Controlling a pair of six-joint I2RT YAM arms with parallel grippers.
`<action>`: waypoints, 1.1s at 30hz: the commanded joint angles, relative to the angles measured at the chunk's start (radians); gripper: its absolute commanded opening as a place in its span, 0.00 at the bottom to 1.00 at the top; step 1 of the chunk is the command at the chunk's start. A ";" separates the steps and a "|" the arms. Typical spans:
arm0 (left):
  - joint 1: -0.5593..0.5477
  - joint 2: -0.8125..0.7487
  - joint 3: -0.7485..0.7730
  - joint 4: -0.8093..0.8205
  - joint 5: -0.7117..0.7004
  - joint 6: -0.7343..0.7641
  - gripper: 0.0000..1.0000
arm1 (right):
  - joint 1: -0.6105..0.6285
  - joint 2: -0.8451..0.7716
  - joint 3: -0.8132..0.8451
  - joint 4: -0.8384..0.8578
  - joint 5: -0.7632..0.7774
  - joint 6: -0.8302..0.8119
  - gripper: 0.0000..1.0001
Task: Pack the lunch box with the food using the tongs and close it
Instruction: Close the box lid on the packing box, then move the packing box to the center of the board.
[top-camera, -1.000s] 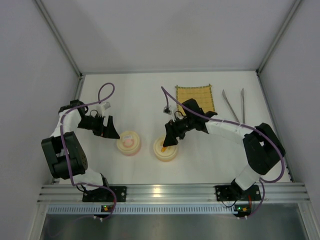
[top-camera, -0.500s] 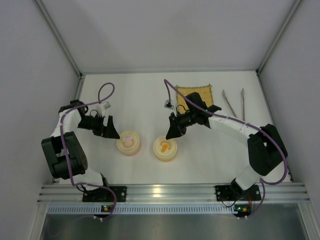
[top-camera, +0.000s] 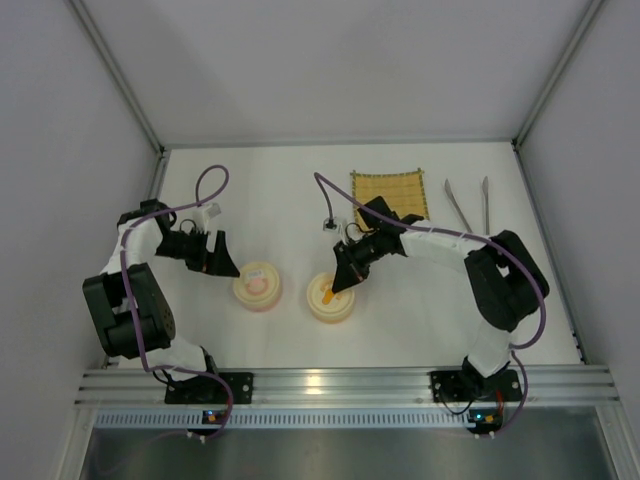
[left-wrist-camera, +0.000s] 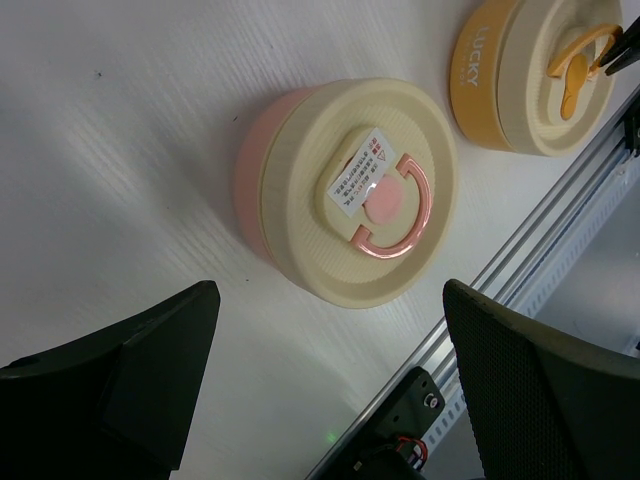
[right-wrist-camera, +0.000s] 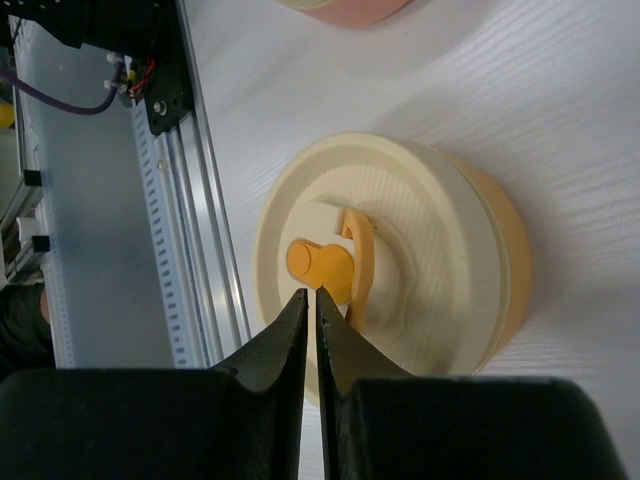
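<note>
1. State of the right tool (right-wrist-camera: 312, 295): clenched, jaws pressed together with only a thin slit between them. The tips sit on the cream lid (right-wrist-camera: 420, 240) of the orange box (top-camera: 330, 297), touching the orange handle (right-wrist-camera: 362, 250). The right wrist view shows no handle between the jaws, so a grip on it cannot be confirmed.
2. State of the left tool (left-wrist-camera: 330, 290): released, jaws spread wide, hovering just beside the pink box (left-wrist-camera: 345, 195) and grasping nothing. That box also has its lid on.
3. Location of the tongs (top-camera: 460, 210): flat on the surface (top-camera: 280, 190), to the right of the yellow mat (top-camera: 390, 187), well apart from both tools.
4. Location of the food: not visible in any view.
5. Judged step: opening the orange box.
6. Fault, missed grip: if the jaws have closed beside the handle, a lift raises nothing.
7. Fault, slip: a pinch on the handle's edge alone may let the lid tilt or drop.
8. Fault, dragged box: a tight lid may carry the whole box up, or slide it toward the near rail (top-camera: 340, 380), since nothing braces its base.
9. Fault, tongs pickup: the thin metal arms lie flat on the surface and may skid away from closing jaws.
</note>
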 joint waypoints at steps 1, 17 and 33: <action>0.002 -0.005 -0.008 0.030 0.024 -0.009 0.98 | 0.010 0.029 0.021 0.008 0.020 -0.038 0.05; -0.001 0.030 -0.042 0.170 -0.058 -0.110 0.84 | -0.017 0.007 -0.049 -0.036 0.033 -0.118 0.16; -0.157 0.128 -0.040 0.165 -0.116 -0.081 0.58 | -0.028 -0.054 0.002 -0.097 0.051 -0.144 0.52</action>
